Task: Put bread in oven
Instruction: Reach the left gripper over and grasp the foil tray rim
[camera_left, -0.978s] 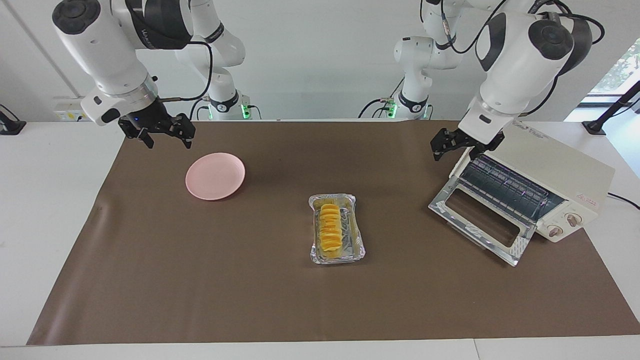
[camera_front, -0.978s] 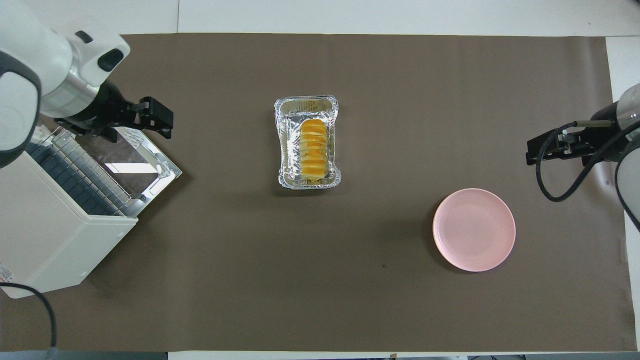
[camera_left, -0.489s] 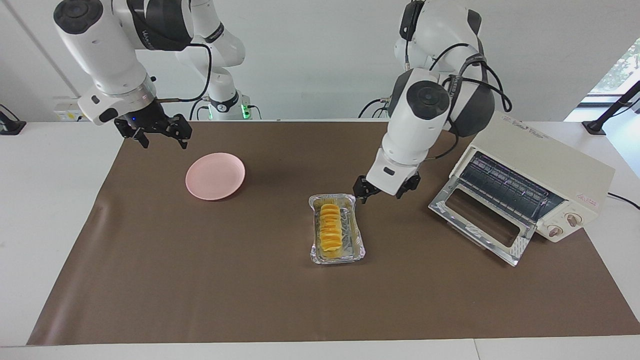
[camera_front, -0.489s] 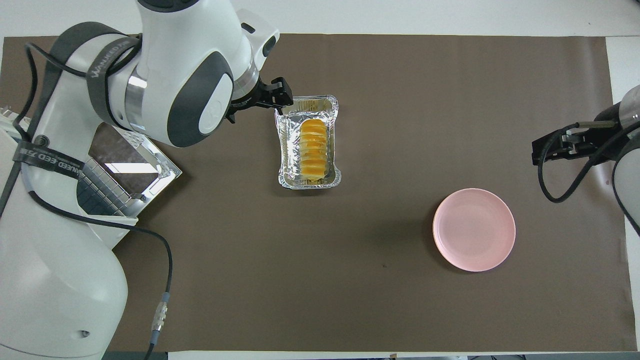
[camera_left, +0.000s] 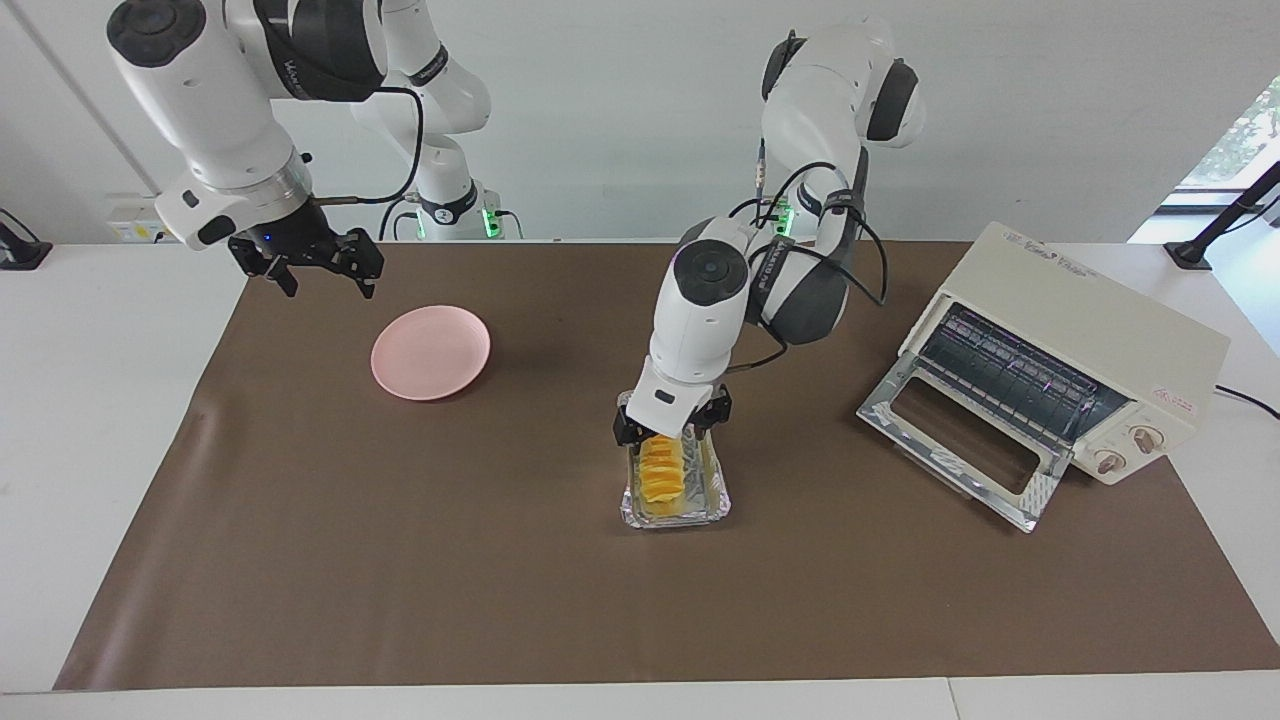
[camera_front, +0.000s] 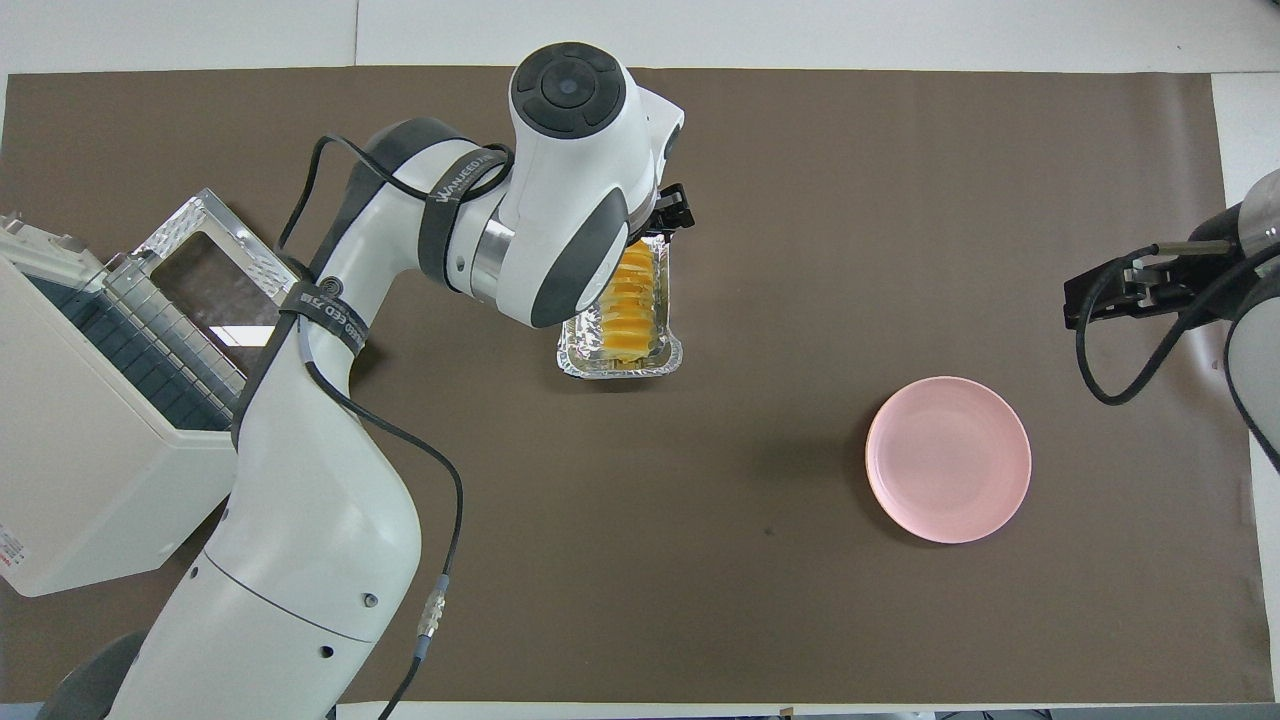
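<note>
Left claw (camera_left: 671, 428) was above your ridged golden-yellow bread (camera_left: 660, 472) in crinkled silver foil tray (camera_left: 716, 503), fingers spread; arm band read "WANJEED".

My work surface is a white table (camera_left: 100, 420) covered almost wholly by a brown mat (camera_left: 400, 560), which leaves bare white strips along its edges. A plain white wall (camera_left: 620, 110) rises where the table ends, with a power strip (camera_left: 135, 222) low against it. At one edge, a window (camera_left: 1240, 140) shows daylight and green leaves.
</note>
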